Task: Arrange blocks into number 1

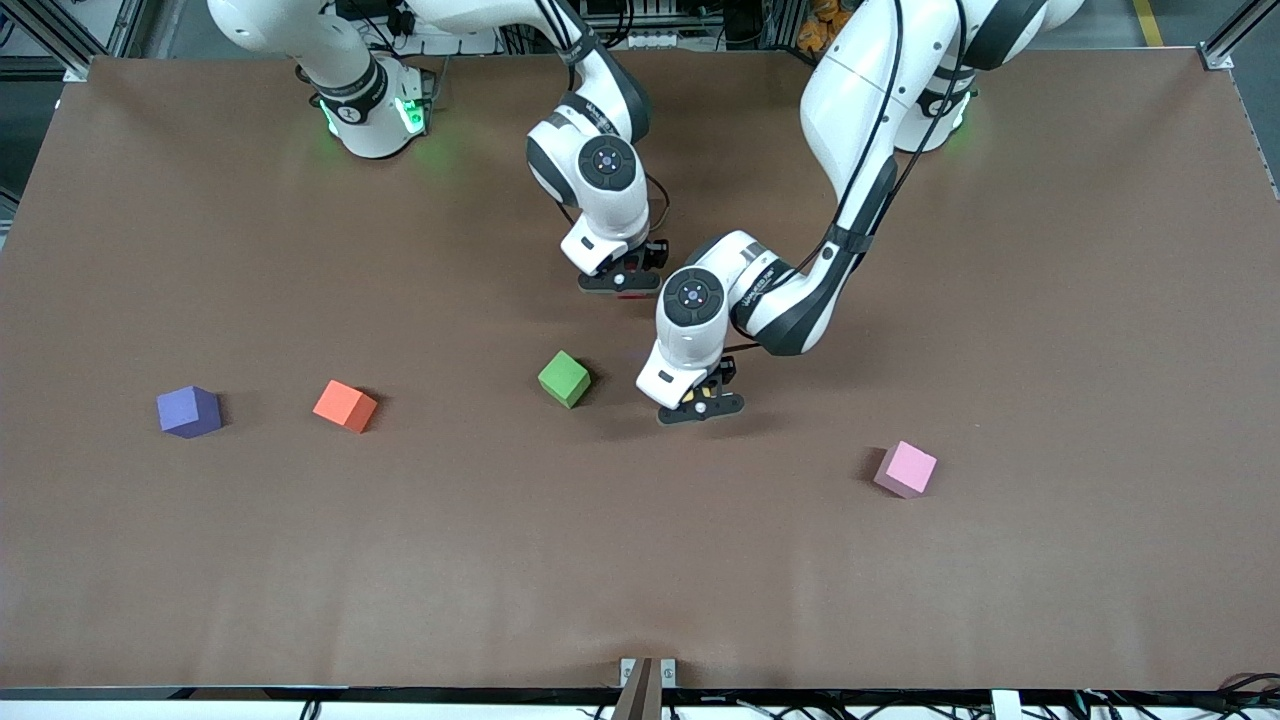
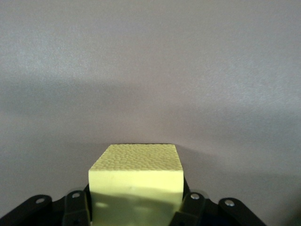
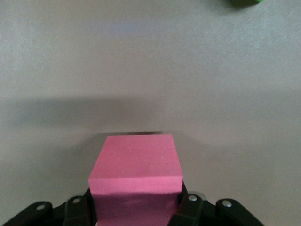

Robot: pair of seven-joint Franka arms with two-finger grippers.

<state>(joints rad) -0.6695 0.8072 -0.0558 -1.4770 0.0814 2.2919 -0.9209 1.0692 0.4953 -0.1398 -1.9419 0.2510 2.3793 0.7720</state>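
- a purple cube (image 1: 189, 411) sits on the brown table (image 1: 1050, 330) toward the right arm's end.
- an orange cube (image 1: 345, 405) lies near it, apart from it, more toward the table's middle, turned at an angle.

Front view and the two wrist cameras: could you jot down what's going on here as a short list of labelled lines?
left gripper: shut on yellow block, low over the table, beside green block
right gripper: shut on red block, low over the table
pink block: lies free, toward the left arm's end
purple cube, orange cube: toward the right arm's end
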